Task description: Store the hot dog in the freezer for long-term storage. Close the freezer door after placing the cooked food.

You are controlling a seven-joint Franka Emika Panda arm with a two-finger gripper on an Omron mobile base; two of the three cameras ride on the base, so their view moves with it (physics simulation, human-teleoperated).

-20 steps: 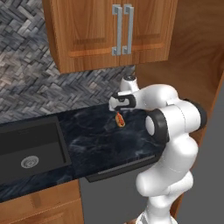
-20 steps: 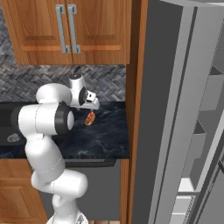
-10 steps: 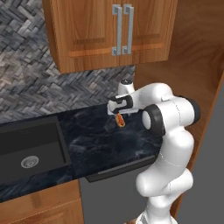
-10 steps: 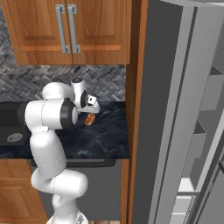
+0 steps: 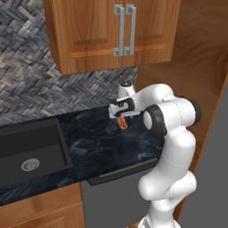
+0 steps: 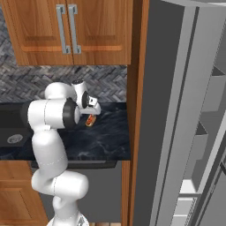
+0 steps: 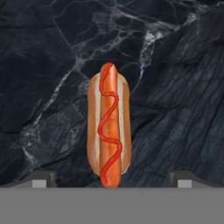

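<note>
Right base view gives the widest look: the grey fridge stands at the right with the freezer door [image 6: 176, 110] swung open toward the camera, and past its edge the freezer [image 6: 207, 145] shows white walls and pale shelves. Left of it, beyond a tall wooden panel, runs the bench [image 6: 108, 137] of dark veined stone, with wooden wall cabinets [image 6: 70, 31] above and a herringbone tile backsplash [image 6: 26, 79] behind. In the left base view a black sink [image 5: 31, 151] is sunk into the bench toward its left end. The white arm [image 5: 171, 120] bends over the bench's right end, its hand pointing down.

The gripper [image 5: 121, 116] hangs just above the hot dog [image 5: 122, 123], jaws spread wide and holding nothing (in the hand view the two fingertips [image 7: 41, 178] stand well apart, one on each side of the bun's near end, neither touching it). The hot dog [image 7: 109, 129] lies flat on the stone near the bench's right end and toward its back edge, a red squiggle of sauce along the sausage.
</note>
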